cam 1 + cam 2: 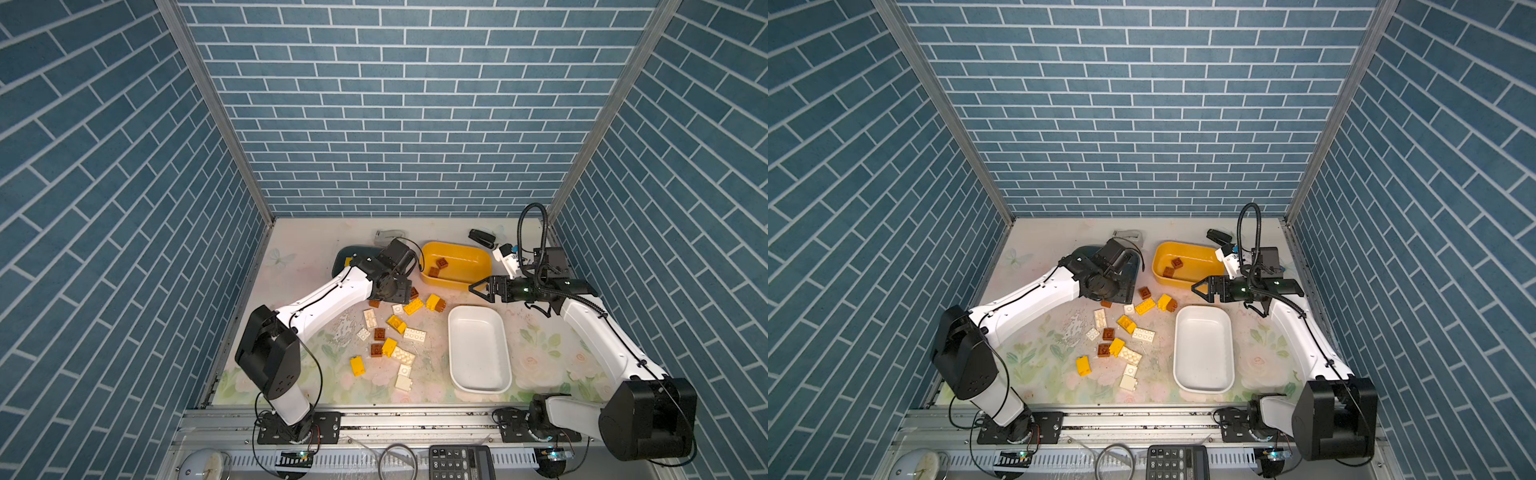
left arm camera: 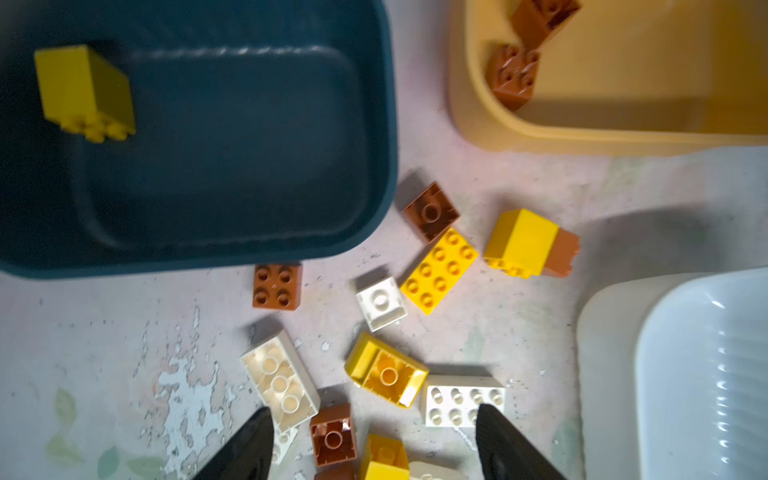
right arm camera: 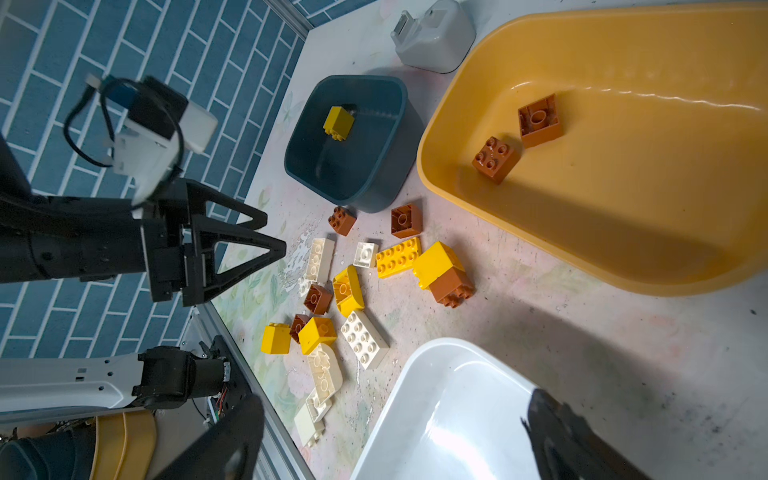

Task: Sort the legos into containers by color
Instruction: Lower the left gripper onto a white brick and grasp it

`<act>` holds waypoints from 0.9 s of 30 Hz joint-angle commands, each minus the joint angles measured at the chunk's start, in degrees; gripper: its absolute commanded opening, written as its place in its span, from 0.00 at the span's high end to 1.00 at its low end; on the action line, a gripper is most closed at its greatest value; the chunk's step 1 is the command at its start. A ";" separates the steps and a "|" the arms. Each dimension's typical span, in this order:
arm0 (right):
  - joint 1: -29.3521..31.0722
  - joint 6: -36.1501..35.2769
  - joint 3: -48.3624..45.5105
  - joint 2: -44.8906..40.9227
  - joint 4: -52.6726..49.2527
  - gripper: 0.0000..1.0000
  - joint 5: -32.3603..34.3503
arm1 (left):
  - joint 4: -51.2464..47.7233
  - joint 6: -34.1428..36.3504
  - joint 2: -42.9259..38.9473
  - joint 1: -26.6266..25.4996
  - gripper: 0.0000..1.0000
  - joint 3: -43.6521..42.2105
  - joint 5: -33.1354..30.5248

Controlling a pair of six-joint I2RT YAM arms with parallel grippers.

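**Stuck Pair Threatens Sort**

Blue tub [image 2: 386, 124] holds one yellow brick [image 2: 85, 93]. Left gripper [image 2: 374, 415], spread and empty, hangs over loose bricks [image 1: 395, 328]. The seemingly joined yellow-brown pair [image 2: 532, 245] could drop into one tub together. Right gripper [image 1: 478, 291] is wide and empty near yellow tub [image 1: 457, 251].

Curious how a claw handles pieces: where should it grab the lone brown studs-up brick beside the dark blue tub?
Likely from straight above, gripping the brown brick by the walls running away from the dark blue tub: it sits flat, those sides clear, the rim crowds another.
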 commanded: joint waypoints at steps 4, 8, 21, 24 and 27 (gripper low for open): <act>3.62 2.31 -1.07 0.85 2.54 0.01 -1.49 | -0.12 -8.94 -2.62 0.76 0.23 -8.57 -6.47; 6.66 4.39 -1.52 0.89 4.83 0.01 -0.62 | 3.91 -10.32 -1.81 2.43 0.26 -12.95 -6.49; 8.03 4.69 -2.61 -2.01 1.96 0.01 1.98 | 16.78 -7.32 6.26 6.81 0.36 -17.43 -1.65; 8.10 4.00 -2.21 -2.40 0.86 0.01 3.00 | 17.60 -6.71 7.16 7.55 0.42 -17.87 -1.06; 8.02 3.38 -1.87 -2.28 -0.34 0.01 3.42 | 17.28 -6.14 7.71 7.56 0.52 -17.72 -0.72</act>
